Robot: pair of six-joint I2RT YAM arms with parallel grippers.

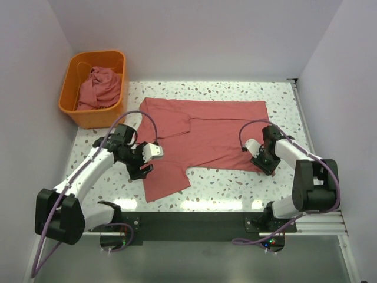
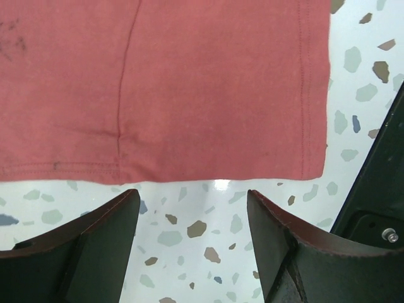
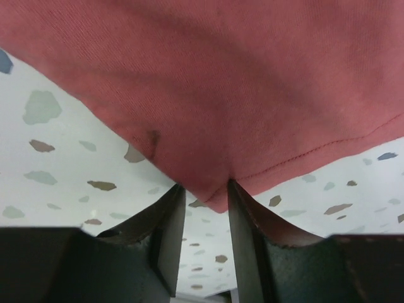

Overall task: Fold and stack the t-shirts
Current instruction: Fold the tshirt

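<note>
While the right gripper (image 3: pixel 203 187) was closing on a corner of the shirt (image 1: pixel 206 138) spread mid-frame, the left gripper (image 2: pixel 192 196) stood open, empty, just short of its hem. Grasping for a fold seemed underway; the left should next advance and close.

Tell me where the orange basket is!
In the top view the orange basket sits at the far left corner of the table, with a crumpled t-shirt inside it and the flat t-shirt spread just to its right.
</note>
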